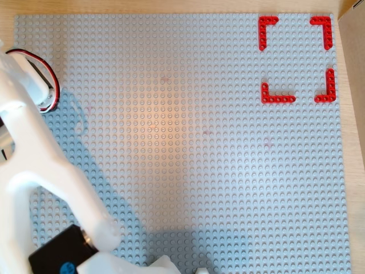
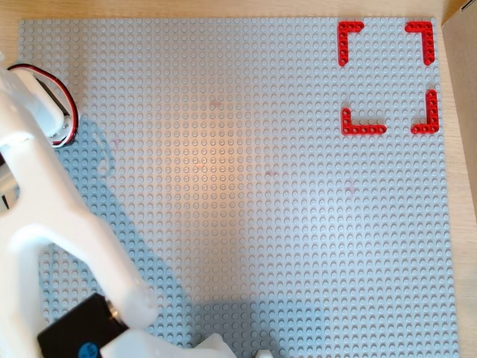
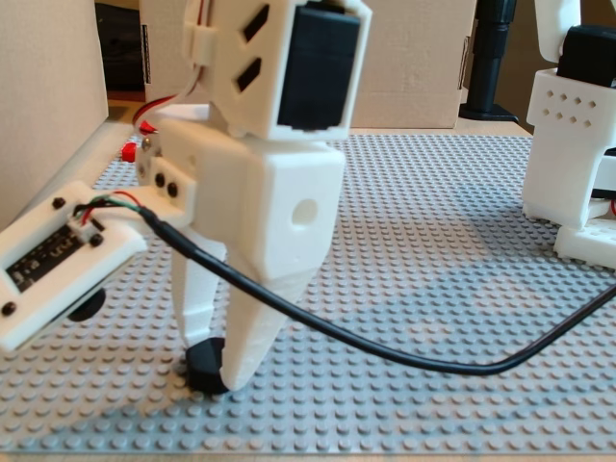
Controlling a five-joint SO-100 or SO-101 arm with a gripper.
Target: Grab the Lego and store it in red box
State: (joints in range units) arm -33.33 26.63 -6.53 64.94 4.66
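The white two-finger hand (image 3: 214, 371) pinches the small glossy black Lego piece (image 3: 203, 368) low on the grey studded baseplate (image 3: 433, 289). It looks light, rigid and slippery, so its flat sides suit gripping. The red corner-bracket box (image 1: 296, 59) lies well apart.

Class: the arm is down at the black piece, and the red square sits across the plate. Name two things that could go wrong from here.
1. The gripper jaws hold only the edge of the Lego, so it may slip on lifting.
2. The black cable sags near the baseplate and might snag. The red box is far off, prolonging the carry.
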